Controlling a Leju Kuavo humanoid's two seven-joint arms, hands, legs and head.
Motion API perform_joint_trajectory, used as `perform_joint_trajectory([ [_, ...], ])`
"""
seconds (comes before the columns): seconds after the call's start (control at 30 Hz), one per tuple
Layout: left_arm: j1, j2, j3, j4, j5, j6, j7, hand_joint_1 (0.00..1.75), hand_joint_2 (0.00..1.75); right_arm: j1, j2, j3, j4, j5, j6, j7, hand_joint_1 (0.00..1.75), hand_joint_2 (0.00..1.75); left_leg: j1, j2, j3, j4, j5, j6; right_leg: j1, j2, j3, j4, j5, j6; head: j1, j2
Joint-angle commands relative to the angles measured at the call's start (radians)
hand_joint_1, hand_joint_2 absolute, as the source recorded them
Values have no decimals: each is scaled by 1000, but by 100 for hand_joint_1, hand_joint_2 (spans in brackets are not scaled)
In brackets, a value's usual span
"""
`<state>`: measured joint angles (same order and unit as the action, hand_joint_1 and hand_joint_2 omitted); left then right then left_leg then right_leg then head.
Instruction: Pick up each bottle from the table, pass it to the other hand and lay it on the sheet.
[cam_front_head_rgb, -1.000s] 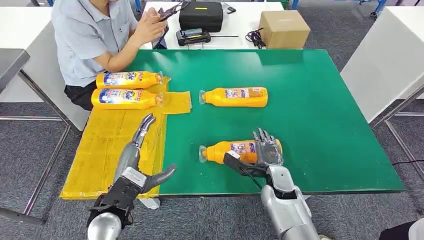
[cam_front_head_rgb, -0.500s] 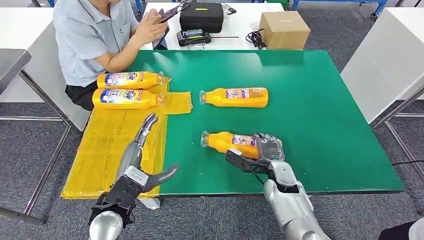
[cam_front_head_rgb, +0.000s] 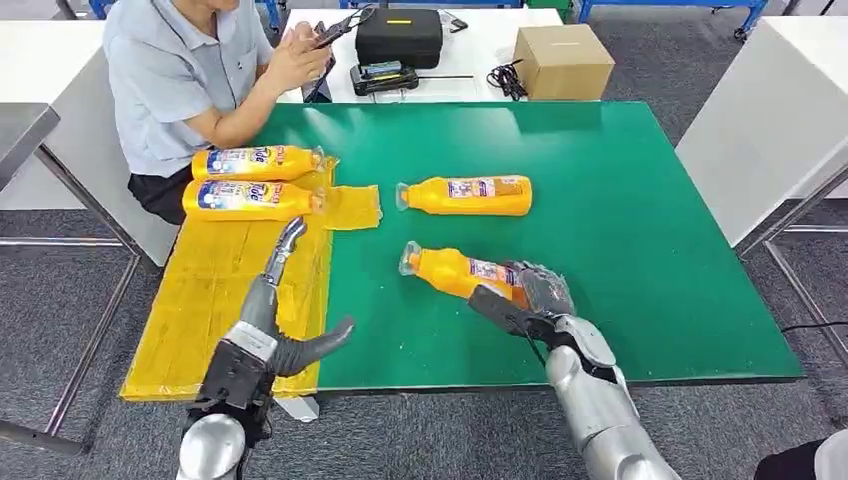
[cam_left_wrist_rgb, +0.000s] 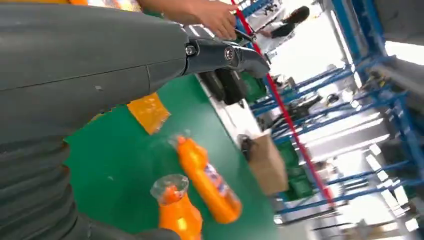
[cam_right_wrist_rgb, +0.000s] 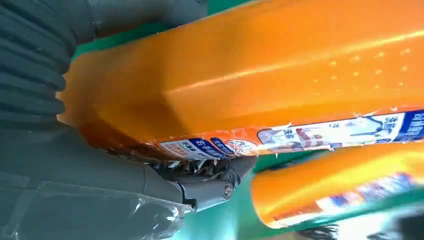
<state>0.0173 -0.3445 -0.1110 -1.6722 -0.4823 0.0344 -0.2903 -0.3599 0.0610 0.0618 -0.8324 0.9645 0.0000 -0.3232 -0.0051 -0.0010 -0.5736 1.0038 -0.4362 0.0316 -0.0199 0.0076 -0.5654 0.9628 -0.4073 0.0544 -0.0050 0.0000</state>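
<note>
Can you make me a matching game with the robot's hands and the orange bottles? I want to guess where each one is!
Things:
1. Robot's right hand
2. Robot's left hand
3. Lone orange plastic bottle farther up the green table
4. Two orange plastic bottles beside the person

Places or states:
A. Lying on the yellow sheet
B. Open over the yellow sheet, holding nothing
C. Gripping the near orange plastic bottle
D. Lying on bare green tabletop, untouched

Pairs: 1-C, 2-B, 3-D, 4-A
</note>
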Motion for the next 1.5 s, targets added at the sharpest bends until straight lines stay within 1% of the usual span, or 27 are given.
perform_joint_trajectory([
  [0.03,-71,-2,73,336,416,-11,106,0,175,116,-8,104,-153,-254,113,-83,169,175,1,-3,3,-2,1,-2,1,-4,4,-2,0,-2,0,0],
  [0.07,-71,0,74,352,425,-14,98,0,175,112,-10,114,-161,-265,115,-78,169,175,1,-4,2,-3,2,-3,2,-4,3,-2,1,-3,0,0],
  [0.1,-68,-2,82,382,461,-19,96,0,175,102,-7,132,-182,-291,120,-96,169,175,0,-2,3,-2,1,-2,1,-2,3,-1,0,-2,0,0],
  [0.13,-66,2,78,396,468,-20,92,0,175,99,-8,144,-195,-306,122,-89,169,175,1,-2,2,-2,2,-3,2,-3,2,-2,1,-3,0,0],
  [0.17,-65,3,77,401,472,-20,89,0,175,98,-9,152,-205,-316,123,-82,168,175,1,0,2,-1,1,-2,2,0,2,-1,1,-3,0,0],
  [0.2,-63,1,79,417,492,-24,99,0,175,96,-7,163,-226,-345,132,-101,166,175,2,0,0,-2,1,-3,3,-1,0,-1,2,-5,0,0],
  [0.23,-62,3,75,428,495,-25,100,0,175,95,-6,172,-238,-349,132,-101,169,175,2,0,-1,-1,1,-2,3,-1,0,-1,2,-4,0,0],
  [0.27,-60,3,71,439,501,-27,98,0,175,94,-5,183,-251,-354,134,-94,164,175,2,-1,-2,-1,2,-3,3,-2,-1,-1,2,-5,0,0],
  [0.3,-62,5,64,459,513,-34,101,0,175,93,-6,199,-269,-365,139,-97,164,175,1,0,-2,-1,2,-2,2,-1,-1,0,1,-4,0,0],
  [0.33,-63,6,60,465,514,-35,100,0,175,93,-6,204,-274,-369,140,-95,157,175,2,-1,-3,-1,2,-2,3,-1,-2,0,1,-5,0,0],
  [0.43,-70,9,39,490,527,-49,100,0,175,87,-7,237,-285,-380,146,-100,150,175,2,-1,-7,0,2,-2,3,-1,-5,1,1,-5,0,0],
  [0.47,-79,9,28,504,529,-50,93,0,175,83,-3,256,-289,-385,147,-102,154,175,2,-2,-10,0,2,-1,2,-1,-7,0,1,-4,0,0],
  [0.57,-96,5,13,520,529,-44,84,0,175,76,9,278,-288,-399,153,-99,155,175,1,-2,-12,0,3,-1,2,-2,-9,1,1,-3,0,0],
  [0.6,-109,5,7,533,530,-43,81,0,175,68,18,293,-278,-401,152,-99,154,175,2,-2,-12,1,2,-2,3,-2,-8,1,0,-4,0,0],
  [0.63,-115,6,5,537,530,-41,80,0,175,64,24,302,-272,-398,149,-95,159,175,2,-2,-13,0,3,-1,2,-1,-10,1,1,-3,0,0],
  [0.7,-134,6,3,559,536,-26,71,0,175,53,32,329,-254,-402,143,-92,162,175,2,-2,-14,0,3,-1,3,-1,-10,1,1,-4,0,0],
  [0.77,-151,5,6,580,551,-11,67,0,175,47,41,356,-243,-406,138,-92,161,175,2,-2,-16,0,3,-1,2,-1,-13,1,2,-3,0,0],
  [0.83,-170,4,20,612,618,-24,75,0,175,29,50,394,-209,-414,128,-89,161,175,2,-1,-16,0,3,-1,2,-1,-13,1,2,-4,0,0],
  [0.87,-176,6,16,617,633,-22,66,0,175,20,53,409,-193,-415,122,-84,152,175,2,-1,-15,0,3,-1,3,0,-12,1,2,-4,0,0],
  [0.93,-179,7,10,616,632,-18,58,0,175,16,59,421,-181,-409,116,-78,152,175,3,-1,-15,1,3,-2,3,0,-12,1,2,-5,0,0],
  [1.0,-179,5,-5,607,632,-16,56,0,175,15,66,441,-163,-404,111,-75,145,175,2,-1,-15,0,3,-1,3,-1,-12,1,1,-4,0,0],
  [1.23,-152,14,-77,562,649,-21,64,0,175,7,59,459,-135,-420,85,-70,136,175,3,-3,-15,1,2,-2,3,-2,-10,2,0,-5,0,0],
  [1.27,-147,19,-99,555,650,-28,66,0,175,6,57,457,-132,-426,83,-70,134,175,2,-2,-17,0,3,-1,2,-2,-12,1,1,-3,0,0],
  [1.43,-139,28,-137,541,666,-40,71,0,175,1,54,457,-120,-434,79,-69,136,175,2,-3,-17,0,3,-1,3,-2,-12,1,1,-4,0,0],
  [1.5,-144,31,-149,534,670,-36,65,0,175,-1,59,463,-110,-433,78,-69,131,175,2,-2,-16,1,2,-1,3,-1,-12,1,1,-4,0,0],
])
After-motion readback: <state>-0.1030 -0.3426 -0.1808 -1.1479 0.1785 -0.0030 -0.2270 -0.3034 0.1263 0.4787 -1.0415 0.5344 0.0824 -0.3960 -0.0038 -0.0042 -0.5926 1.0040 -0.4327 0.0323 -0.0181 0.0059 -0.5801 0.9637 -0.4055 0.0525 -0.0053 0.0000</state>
